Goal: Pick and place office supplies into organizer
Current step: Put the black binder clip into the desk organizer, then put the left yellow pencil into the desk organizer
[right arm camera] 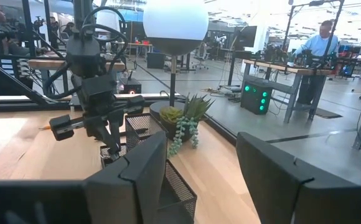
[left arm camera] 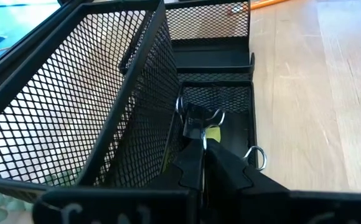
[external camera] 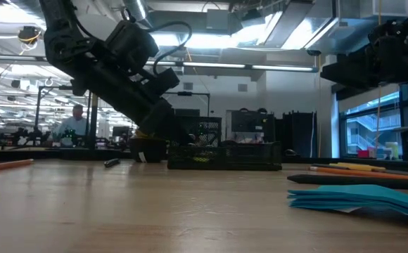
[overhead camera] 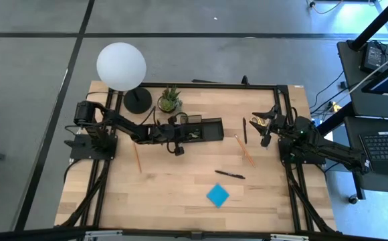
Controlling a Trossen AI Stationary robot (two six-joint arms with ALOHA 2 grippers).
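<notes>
A small black clip is pinched in the nearly closed left gripper over a compartment of the organizer. The jaws should be opened fully, then lifted straight. The right gripper, wide and empty, waits at three o'clock.

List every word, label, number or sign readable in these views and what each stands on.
No text reads clearly anywhere.
Faint pale marks on the left tool's housing in the left wrist view: too blurred to read.
The organizer, binder clip, sticky-note pad and lamp show no labels.
</notes>
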